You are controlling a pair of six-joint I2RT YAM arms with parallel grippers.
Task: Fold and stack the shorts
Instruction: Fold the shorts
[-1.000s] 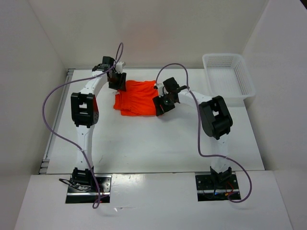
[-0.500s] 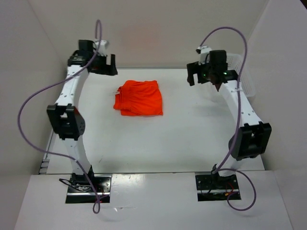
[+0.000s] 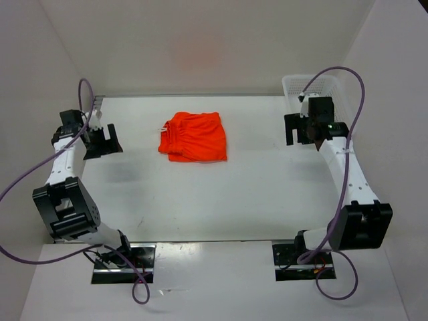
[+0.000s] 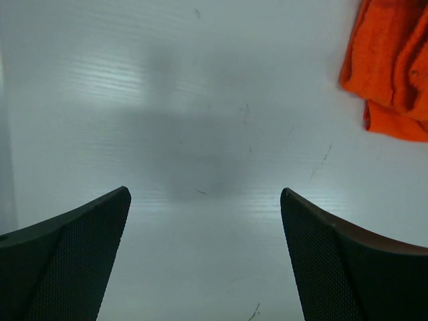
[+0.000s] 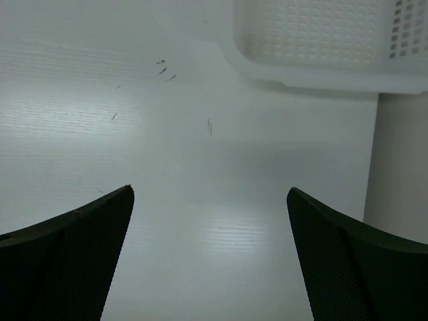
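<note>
The shorts (image 3: 194, 137) lay folded on the counter (image 3: 221, 194), outside the white basket (image 3: 292, 87); left end effector (image 4: 206, 194) and right end effector (image 5: 210, 190) were released.

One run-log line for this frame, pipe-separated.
shorts: folded, lying on table, unheld | left gripper: open, empty, apart from shorts | right gripper: open, empty, near basket

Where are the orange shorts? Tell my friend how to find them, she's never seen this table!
Start at the big white table and look near the middle of its far side. The folded bright orange fabric shorts lie flat there in a neat bundle. They are the only colourful, soft thing; the white plastic mesh basket in the far right corner is pale with holes.
</note>
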